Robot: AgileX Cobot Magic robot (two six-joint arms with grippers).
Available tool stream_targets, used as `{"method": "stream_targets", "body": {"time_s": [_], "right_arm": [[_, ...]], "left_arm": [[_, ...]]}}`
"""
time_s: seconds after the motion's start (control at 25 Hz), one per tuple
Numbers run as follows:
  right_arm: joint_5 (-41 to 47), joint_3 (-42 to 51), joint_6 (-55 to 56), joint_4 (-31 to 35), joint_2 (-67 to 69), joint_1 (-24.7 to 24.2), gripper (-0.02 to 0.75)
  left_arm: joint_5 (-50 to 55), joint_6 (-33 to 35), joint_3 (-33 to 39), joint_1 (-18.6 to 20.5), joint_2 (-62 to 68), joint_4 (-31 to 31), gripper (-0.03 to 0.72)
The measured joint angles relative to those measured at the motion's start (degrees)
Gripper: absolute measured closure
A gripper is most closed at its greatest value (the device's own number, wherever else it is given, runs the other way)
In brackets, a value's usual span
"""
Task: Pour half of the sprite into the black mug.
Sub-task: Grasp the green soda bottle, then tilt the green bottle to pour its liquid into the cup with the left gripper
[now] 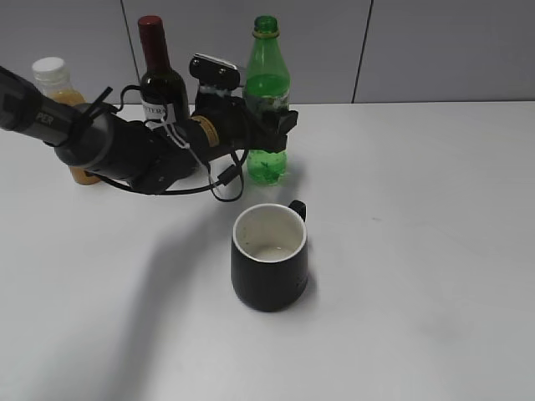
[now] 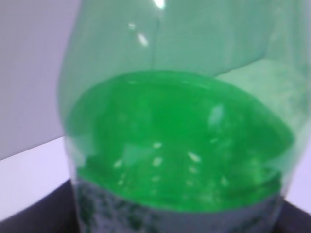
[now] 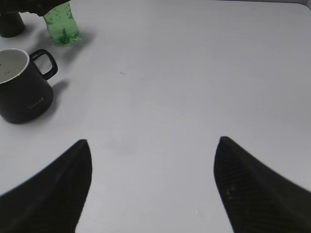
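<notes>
On the white table (image 1: 435, 251) you have wide bare surface to the right of and in front of the black mug (image 1: 269, 257), while the back-left corner is crowded: three bottles stand in a row near the table's far edge, against the grey panelled wall (image 1: 451, 46). Count one sprite (image 1: 267, 92), uncapped, upright and green, part-filled with clear fizzy liquid; one dark wine bottle (image 1: 159, 75) with a red cap just to its left; and one orange juice bottle (image 1: 57, 88) with a white cap at the far left, partly behind the arm. You have one mug, standing upright in front of the sprite and apart from it, white inside, its handle turned toward the back right. Your left arm (image 1: 100, 142) reaches in level from the left edge, crossing in front of the wine bottle, with the left gripper (image 1: 269, 134) at the sprite's labelled middle and a dark finger on either side of the bottle. The left wrist view is filled by the green bottle wall and the liquid's surface, so the bottle sits between the jaws, but whether they press on it or merely bracket it, you cannot tell. Your right gripper (image 3: 151, 189) hangs over bare table on the right, its two dark fingers (image 3: 53, 189) spread wide with nothing between them; from its camera the mug and the sprite's base sit at the far upper left.
</notes>
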Motion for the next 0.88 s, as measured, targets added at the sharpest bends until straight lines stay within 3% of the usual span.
{"method": "stream_targets", "body": {"time_s": [0.08, 0.6, 0.88], "right_arm": [[0.0, 0.0, 0.0, 0.0, 0.0, 0.0, 0.145], [0.0, 0.0, 0.0, 0.0, 0.0, 0.0, 0.146], [0.0, 0.0, 0.0, 0.0, 0.0, 0.0, 0.145]], "left_arm": [[0.0, 0.0, 0.0, 0.0, 0.0, 0.0, 0.228], [1.6, 0.0, 0.3, -0.1, -0.9, 0.1, 0.228], [5.5, 1.4, 7.2, -0.1, -8.0, -1.5, 0.228]]}}
